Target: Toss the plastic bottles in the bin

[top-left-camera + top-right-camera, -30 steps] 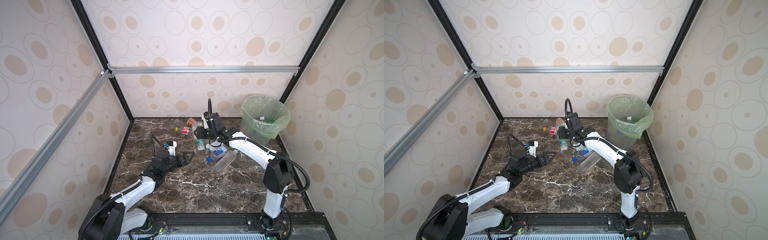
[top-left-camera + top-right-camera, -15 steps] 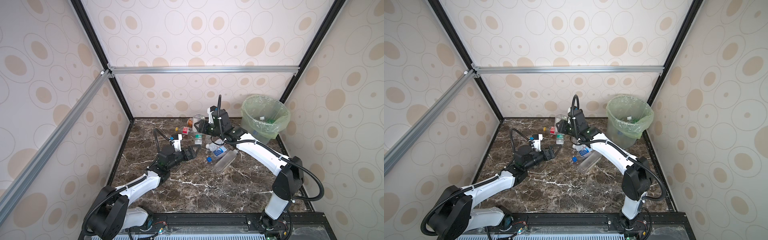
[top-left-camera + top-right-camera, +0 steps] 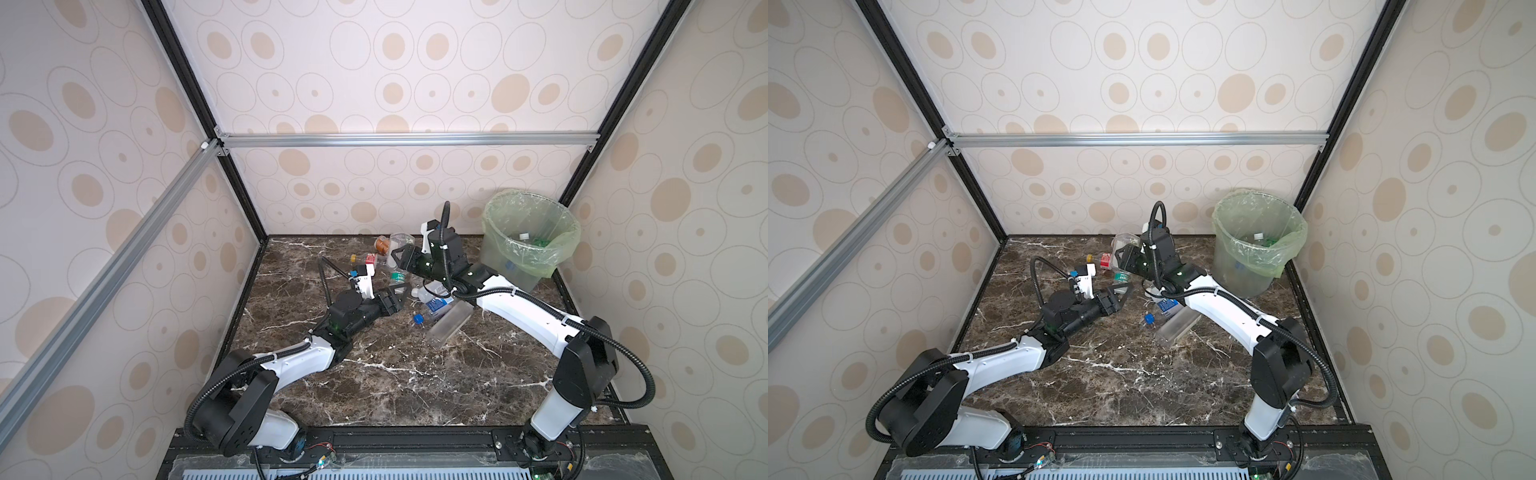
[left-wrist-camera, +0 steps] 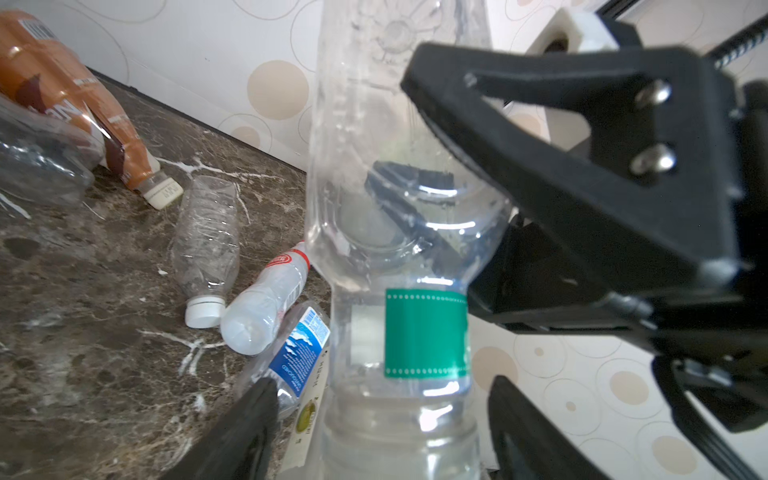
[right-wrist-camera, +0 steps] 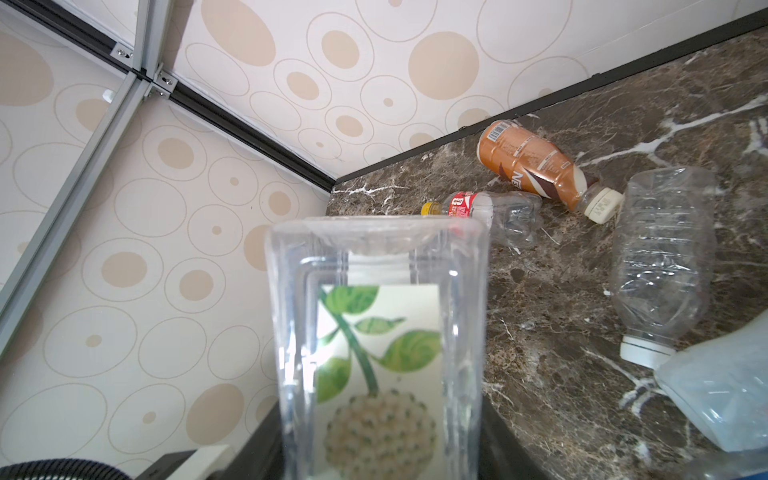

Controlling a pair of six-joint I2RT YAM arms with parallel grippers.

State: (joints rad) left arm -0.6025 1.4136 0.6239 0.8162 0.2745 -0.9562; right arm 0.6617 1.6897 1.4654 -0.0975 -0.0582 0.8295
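**One bottle between two grippers, bin not yet reached**

The right gripper (image 3: 401,259) holds a clear bottle (image 5: 378,332) with a leaf label, lifted off the desk (image 3: 395,374) near the back wall. The left gripper (image 4: 382,384) has its fingers (image 4: 253,428) set narrowly either side of the same bottle by its label. There seems to be a sliver of gap on each side, though the close view is too blurred to be sure.

I read this as the pick done and the carry not yet begun, perhaps a handover. The next move calls for one gripper alone to own the bottle. The other must be clear before it goes over the rim and is dropped. The bin (image 3: 494,245) stands to the right, well apart from the bottle.

The bin holds a few bottles: a white cap (image 3: 524,236) and something green show inside. On the desk lie a brown bottle (image 5: 536,166), a red-labelled bottle (image 5: 461,204), a crumpled clear bottle (image 5: 660,257), and others under the right arm.
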